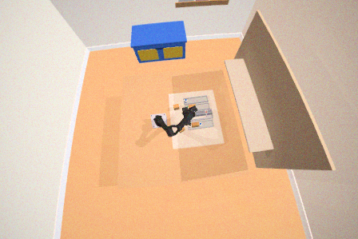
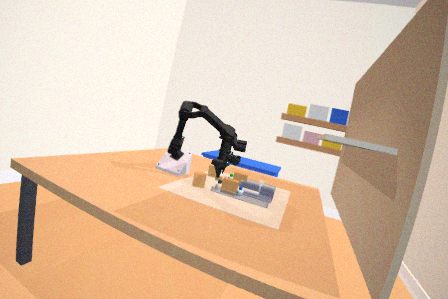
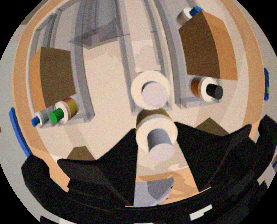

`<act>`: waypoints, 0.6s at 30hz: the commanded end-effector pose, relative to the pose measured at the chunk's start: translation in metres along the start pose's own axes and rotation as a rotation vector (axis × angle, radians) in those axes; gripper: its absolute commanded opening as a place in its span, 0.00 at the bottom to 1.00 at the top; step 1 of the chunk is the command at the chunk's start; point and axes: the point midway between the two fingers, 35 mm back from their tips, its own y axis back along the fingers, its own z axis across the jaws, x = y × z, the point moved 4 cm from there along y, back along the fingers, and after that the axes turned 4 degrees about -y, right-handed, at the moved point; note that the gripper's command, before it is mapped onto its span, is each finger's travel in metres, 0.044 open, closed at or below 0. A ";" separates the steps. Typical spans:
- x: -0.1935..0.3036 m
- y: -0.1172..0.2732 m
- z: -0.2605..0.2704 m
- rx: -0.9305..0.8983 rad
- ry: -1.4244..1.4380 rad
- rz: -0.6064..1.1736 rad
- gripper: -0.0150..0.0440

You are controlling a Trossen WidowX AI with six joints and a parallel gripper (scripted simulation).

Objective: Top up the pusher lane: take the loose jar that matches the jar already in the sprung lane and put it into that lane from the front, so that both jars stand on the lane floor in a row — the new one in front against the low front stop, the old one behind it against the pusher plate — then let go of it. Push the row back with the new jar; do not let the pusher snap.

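Note:
A jar with a white lid and pale knob [image 3: 150,90] stands at the front end of the middle lane [image 3: 171,65] in the wrist view. My gripper [image 2: 218,175] [image 3: 155,129] is shut on a similar jar [image 3: 157,129], brown-bodied with a white lid and grey-lilac knob. The held jar is upright, just in front of the lane jar and overlapping it in the wrist view. Its height over the lane floor and whether the two touch cannot be told. The pusher plate behind the lane jar is not clearly visible.
Side lanes hold a green-capped jar [image 3: 64,110] and a black-capped jar [image 3: 206,89], beside brown blocks [image 3: 56,75] [image 3: 201,47]. Another brown block [image 1: 176,107] [image 2: 199,179] stands on the pale mat [image 1: 200,141] [image 2: 270,218]. A tall brown panel [image 1: 280,90] rises to the right.

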 end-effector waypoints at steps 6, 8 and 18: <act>-0.009 0.001 0.000 0.001 -0.007 -0.013 0.25; -0.010 0.001 0.000 0.001 -0.007 -0.013 0.25; -0.015 0.001 0.000 0.001 -0.007 -0.013 0.25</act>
